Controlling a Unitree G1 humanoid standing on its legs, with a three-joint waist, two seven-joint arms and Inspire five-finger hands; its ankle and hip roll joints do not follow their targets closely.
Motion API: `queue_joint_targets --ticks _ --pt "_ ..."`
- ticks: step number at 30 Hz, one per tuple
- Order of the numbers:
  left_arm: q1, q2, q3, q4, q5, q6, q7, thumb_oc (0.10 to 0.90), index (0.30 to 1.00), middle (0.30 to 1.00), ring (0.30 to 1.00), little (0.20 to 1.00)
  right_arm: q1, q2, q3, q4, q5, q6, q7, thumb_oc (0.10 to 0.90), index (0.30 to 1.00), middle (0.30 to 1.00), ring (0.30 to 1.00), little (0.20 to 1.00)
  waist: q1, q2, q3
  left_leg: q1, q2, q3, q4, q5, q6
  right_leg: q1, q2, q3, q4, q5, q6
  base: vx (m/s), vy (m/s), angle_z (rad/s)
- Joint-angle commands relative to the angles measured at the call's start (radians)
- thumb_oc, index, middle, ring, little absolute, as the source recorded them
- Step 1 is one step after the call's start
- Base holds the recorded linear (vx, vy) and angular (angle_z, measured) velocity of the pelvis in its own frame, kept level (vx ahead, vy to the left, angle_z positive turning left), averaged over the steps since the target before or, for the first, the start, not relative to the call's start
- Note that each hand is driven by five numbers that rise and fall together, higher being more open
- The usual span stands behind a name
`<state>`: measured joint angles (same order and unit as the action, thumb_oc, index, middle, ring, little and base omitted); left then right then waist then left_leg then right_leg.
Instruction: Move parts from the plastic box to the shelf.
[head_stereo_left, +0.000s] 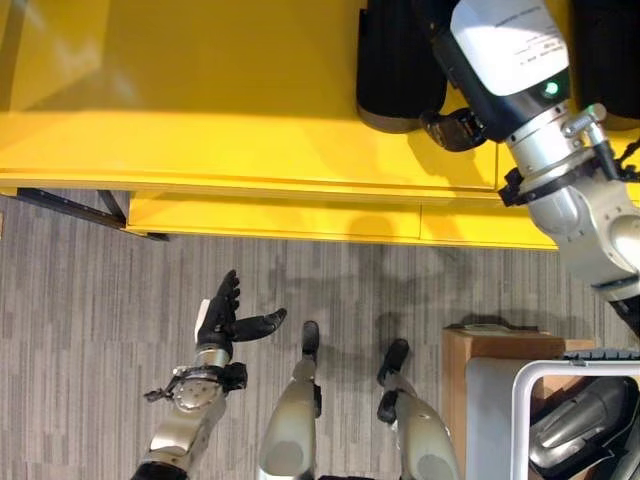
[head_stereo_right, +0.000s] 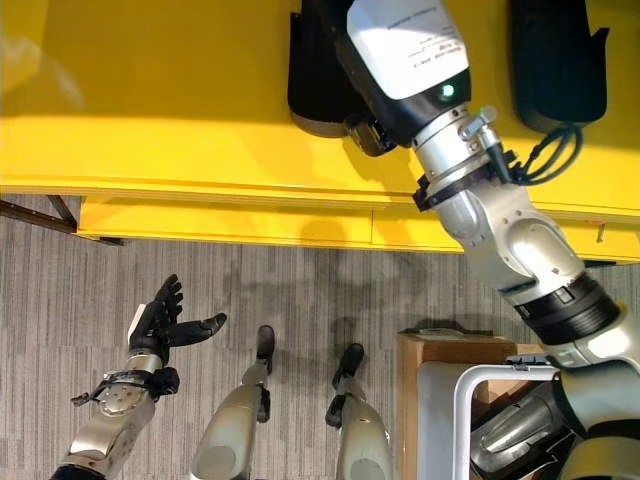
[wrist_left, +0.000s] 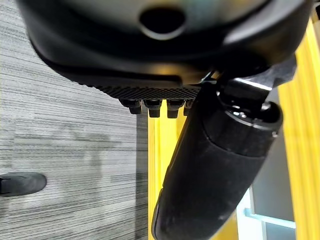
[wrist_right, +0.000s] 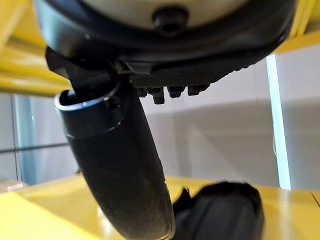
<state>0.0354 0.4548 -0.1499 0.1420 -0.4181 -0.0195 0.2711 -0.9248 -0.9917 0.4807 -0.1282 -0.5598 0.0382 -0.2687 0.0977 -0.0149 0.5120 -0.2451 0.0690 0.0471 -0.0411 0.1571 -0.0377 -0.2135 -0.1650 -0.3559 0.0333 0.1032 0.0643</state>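
A yellow shelf (head_stereo_left: 200, 90) runs across the far side. A black part (head_stereo_left: 393, 70) lies on it, and a second black part (head_stereo_right: 556, 62) lies further right. My right hand (head_stereo_left: 455, 128) hovers over the shelf just right of the first part (wrist_right: 222, 207), with its thumb (wrist_right: 120, 165) straight and nothing held. The white plastic box (head_stereo_left: 520, 400) stands at the lower right with dark and silver parts (head_stereo_left: 580, 425) inside. Low on the left, my left hand (head_stereo_left: 222, 315) hangs open over the floor, its thumb (wrist_left: 215, 175) out and its palm bare.
A wooden crate (head_stereo_left: 500, 346) stands under the plastic box at the lower right. A lower yellow ledge (head_stereo_left: 280, 218) juts from the shelf front. Dark metal shelf legs (head_stereo_left: 70, 208) show at the left. Grey carpet (head_stereo_left: 90, 320) spreads between me and the shelf.
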Motion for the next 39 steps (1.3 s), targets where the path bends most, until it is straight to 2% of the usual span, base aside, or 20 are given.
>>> queue_joint_targets --ticks 1,3,4,5,6,9,13,17,20,24,26,28,31,33,35,39 --pt "0.063 0.022 0.005 -0.076 0.041 -0.039 0.000 0.900 1.000 1.000 1.000 1.000 -0.006 -0.008 -0.066 -0.090 -0.015 -0.031 -0.068 0.900 1.000 1.000 1.000 1.000 -0.008 -0.031 -0.143 0.115 0.116 -0.041 -0.003 -0.105 -0.062 0.006 -0.098 0.015 0.038 -0.014 0.106 0.00 0.000 0.00" --pt "0.063 0.022 0.005 -0.076 0.041 -0.039 0.000 0.900 1.000 1.000 1.000 1.000 -0.006 -0.008 -0.067 -0.090 -0.016 -0.031 -0.068 0.900 1.000 1.000 1.000 1.000 -0.007 -0.031 -0.143 0.115 0.116 -0.041 -0.003 -0.105 -0.062 0.006 -0.098 0.015 0.038 -0.014 0.106 0.03 0.023 0.00" --pt "0.081 0.004 0.024 -0.076 0.047 -0.029 -0.007 0.900 1.000 1.000 1.000 1.000 0.170 0.090 -0.170 -0.127 0.059 -0.054 -0.073 0.900 1.000 1.000 1.000 1.000 -0.017 -0.030 -0.173 0.146 0.116 -0.038 0.004 -0.123 -0.056 0.044 -0.103 0.010 0.032 -0.019 0.110 0.09 0.073 -0.02" --pt "0.091 -0.008 0.032 -0.069 0.049 -0.024 -0.009 0.900 1.000 1.000 1.000 1.000 0.261 0.166 -0.218 -0.132 0.091 -0.060 -0.077 0.900 1.000 1.000 1.000 1.000 -0.019 -0.030 -0.191 0.160 0.112 -0.037 0.005 -0.130 -0.052 0.062 -0.108 0.008 0.027 -0.019 0.112 0.09 0.074 0.05" --pt "0.094 -0.003 0.029 -0.071 0.049 -0.024 -0.009 0.900 1.000 1.000 1.000 1.000 0.273 0.168 -0.226 -0.139 0.090 -0.059 -0.074 0.900 1.000 1.000 1.000 1.000 -0.017 -0.033 -0.193 0.162 0.112 -0.038 0.004 -0.130 -0.052 0.066 -0.108 0.006 0.024 -0.018 0.113 0.06 0.054 0.13" --pt "0.118 -0.025 0.043 -0.071 0.055 -0.020 -0.010 0.900 1.000 1.000 1.000 1.000 0.416 0.305 -0.296 -0.158 0.150 -0.079 -0.090 0.900 1.000 1.000 1.000 1.000 -0.019 -0.026 -0.228 0.196 0.103 -0.035 -0.002 -0.142 -0.046 0.109 -0.115 0.000 0.007 -0.016 0.120 0.05 0.081 0.01" --pt "0.153 -0.047 0.074 -0.063 0.070 -0.012 -0.010 0.900 1.000 1.000 1.000 1.000 0.560 0.419 -0.342 -0.163 0.233 -0.108 -0.098 0.900 1.000 1.000 1.000 1.000 -0.027 -0.022 -0.280 0.228 0.080 -0.035 -0.014 -0.155 -0.032 0.144 -0.133 -0.009 -0.018 0.001 0.133 0.03 0.122 0.01" --pt "0.191 -0.057 0.111 -0.058 0.091 -0.011 -0.012 0.900 1.000 1.000 1.000 1.000 0.677 0.479 -0.374 -0.163 0.267 -0.122 -0.087 0.900 1.000 1.000 1.000 1.000 -0.035 -0.026 -0.320 0.262 0.043 -0.028 -0.021 -0.180 -0.008 0.166 -0.160 -0.006 -0.031 0.028 0.154 0.00 0.176 0.01" --pt "0.221 -0.069 0.140 -0.057 0.119 -0.014 -0.020 0.900 1.000 1.000 1.000 1.000 0.770 0.503 -0.401 -0.169 0.281 -0.127 -0.059 0.900 1.000 1.000 1.000 1.000 -0.042 -0.037 -0.343 0.289 -0.007 -0.021 -0.022 -0.206 0.024 0.175 -0.202 0.008 -0.024 0.072 0.181 -0.01 0.222 -0.01" --pt "0.237 -0.076 0.152 -0.057 0.134 -0.013 -0.023 0.900 1.000 1.000 1.000 1.000 0.817 0.525 -0.425 -0.169 0.285 -0.123 -0.052 0.900 1.000 1.000 1.000 1.000 -0.046 -0.050 -0.352 0.307 -0.052 -0.019 -0.022 -0.224 0.052 0.176 -0.241 0.023 -0.009 0.109 0.196 -0.02 0.198 0.03" --pt "0.240 -0.082 0.157 -0.056 0.145 -0.010 -0.020 0.900 1.000 1.000 1.000 1.000 0.852 0.547 -0.446 -0.166 0.284 -0.119 -0.055 0.900 1.000 1.000 1.000 1.000 -0.052 -0.055 -0.354 0.323 -0.082 -0.016 -0.025 -0.235 0.069 0.177 -0.269 0.034 0.001 0.150 0.197 -0.04 0.216 0.00" --pt "0.238 -0.081 0.156 -0.056 0.154 -0.010 -0.021 0.900 1.000 1.000 1.000 1.000 0.868 0.558 -0.455 -0.166 0.287 -0.120 -0.059 0.900 1.000 1.000 1.000 1.000 -0.056 -0.057 -0.353 0.325 -0.093 -0.015 -0.026 -0.236 0.074 0.178 -0.279 0.039 0.003 0.167 0.197 -0.04 0.187 0.02" --pt "0.215 -0.065 0.147 -0.050 0.174 -0.012 -0.016 0.900 1.000 1.000 1.000 1.000 0.892 0.577 -0.473 -0.166 0.284 -0.122 -0.071 0.900 1.000 1.000 1.000 1.000 -0.071 -0.063 -0.331 0.333 -0.105 0.000 -0.030 -0.234 0.083 0.155 -0.286 0.057 0.017 0.233 0.197 -0.09 0.193 -0.06" --pt "0.191 -0.060 0.150 -0.051 0.163 -0.013 -0.001 0.900 1.000 1.000 1.000 1.000 0.865 0.571 -0.458 -0.153 0.285 -0.121 -0.077 0.900 1.000 1.000 1.000 1.000 -0.055 -0.035 -0.288 0.351 -0.079 0.055 -0.030 -0.231 0.097 0.136 -0.288 -0.048 0.142 0.159 0.191 -0.12 0.238 -0.56" --pt "0.206 -0.068 0.161 -0.062 0.149 -0.013 0.004 0.900 1.000 1.000 1.000 1.000 0.848 0.573 -0.437 -0.143 0.296 -0.126 -0.072 0.900 1.000 1.000 1.000 1.000 -0.025 -0.018 -0.287 0.353 -0.062 0.099 -0.026 -0.242 0.106 0.182 -0.297 -0.147 0.248 0.070 0.180 -0.06 0.133 -0.88" --pt "0.224 -0.075 0.171 -0.076 0.136 -0.012 0.006 0.900 1.000 1.000 1.000 1.000 0.815 0.575 -0.415 -0.136 0.295 -0.126 -0.069 0.900 1.000 1.000 1.000 1.000 0.003 -0.021 -0.293 0.323 -0.063 0.152 0.018 -0.260 0.124 0.222 -0.308 -0.174 0.361 0.017 0.169 -0.09 0.023 -0.86"
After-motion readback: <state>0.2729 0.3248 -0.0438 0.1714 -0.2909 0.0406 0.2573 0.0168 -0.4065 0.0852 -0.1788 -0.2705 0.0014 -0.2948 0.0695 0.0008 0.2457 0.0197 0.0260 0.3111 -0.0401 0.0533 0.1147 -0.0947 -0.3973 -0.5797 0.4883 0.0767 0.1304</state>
